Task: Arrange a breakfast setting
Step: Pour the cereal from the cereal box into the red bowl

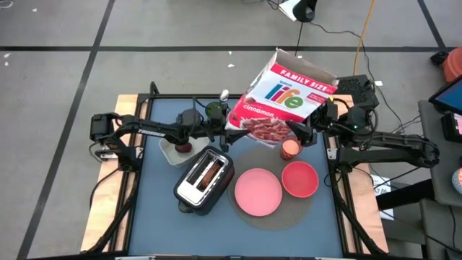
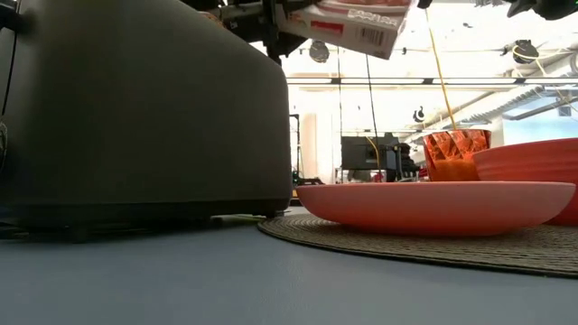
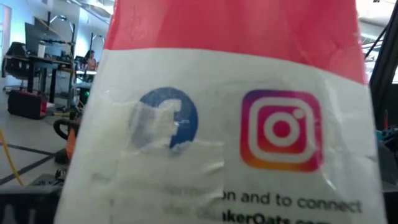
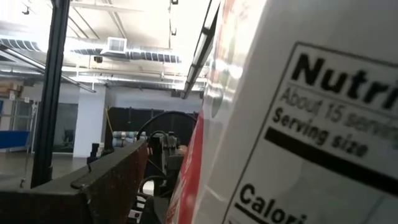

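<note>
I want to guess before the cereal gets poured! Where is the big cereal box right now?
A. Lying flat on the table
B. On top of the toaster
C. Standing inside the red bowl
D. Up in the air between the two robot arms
D: the cereal box is lifted and tilted, with the left gripper and right gripper at its two sides, above the table.

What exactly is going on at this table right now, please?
The left arm holds a Life cereal box up over the table, the left gripper at one side and the right gripper at the other. Below sit a pink plate, a red bowl, a small cup and a toaster.
</note>
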Motion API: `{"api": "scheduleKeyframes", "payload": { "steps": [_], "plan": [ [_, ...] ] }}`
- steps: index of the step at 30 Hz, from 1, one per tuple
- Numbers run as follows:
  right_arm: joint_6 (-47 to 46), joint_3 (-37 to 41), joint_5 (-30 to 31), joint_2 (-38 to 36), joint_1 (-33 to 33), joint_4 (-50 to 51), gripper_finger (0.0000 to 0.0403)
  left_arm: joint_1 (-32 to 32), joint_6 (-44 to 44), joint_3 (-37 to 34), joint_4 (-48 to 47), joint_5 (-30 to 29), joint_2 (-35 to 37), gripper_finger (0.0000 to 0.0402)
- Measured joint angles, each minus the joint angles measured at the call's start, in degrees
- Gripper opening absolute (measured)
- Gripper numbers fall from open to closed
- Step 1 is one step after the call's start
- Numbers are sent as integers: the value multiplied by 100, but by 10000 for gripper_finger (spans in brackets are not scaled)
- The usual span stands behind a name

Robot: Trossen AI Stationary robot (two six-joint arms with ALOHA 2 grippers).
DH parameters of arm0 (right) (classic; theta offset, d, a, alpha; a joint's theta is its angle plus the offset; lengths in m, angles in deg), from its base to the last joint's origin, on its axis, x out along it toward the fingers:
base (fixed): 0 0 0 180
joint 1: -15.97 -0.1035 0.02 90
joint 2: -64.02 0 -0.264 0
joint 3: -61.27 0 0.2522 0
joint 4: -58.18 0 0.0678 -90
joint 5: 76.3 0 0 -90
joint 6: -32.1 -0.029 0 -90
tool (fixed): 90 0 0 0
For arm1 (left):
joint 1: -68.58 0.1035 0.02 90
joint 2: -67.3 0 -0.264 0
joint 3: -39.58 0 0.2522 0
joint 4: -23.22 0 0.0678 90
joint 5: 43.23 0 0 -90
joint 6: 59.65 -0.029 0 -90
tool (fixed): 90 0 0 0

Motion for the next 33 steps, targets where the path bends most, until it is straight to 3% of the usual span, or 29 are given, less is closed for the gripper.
{"api": "scheduleKeyframes", "payload": {
  "steps": [7,26,33],
  "plan": [
    [3,0,-32,-71,-2,315,393,52,60,0,-19,190,0,280],
    [-158,0,-39,-1158,-4,3353,393,436,197,2,-331,1045,124,280],
    [-164,0,-28,-1354,-4,3842,393,612,-63,4,-1272,1359,601,280]
  ]
}}
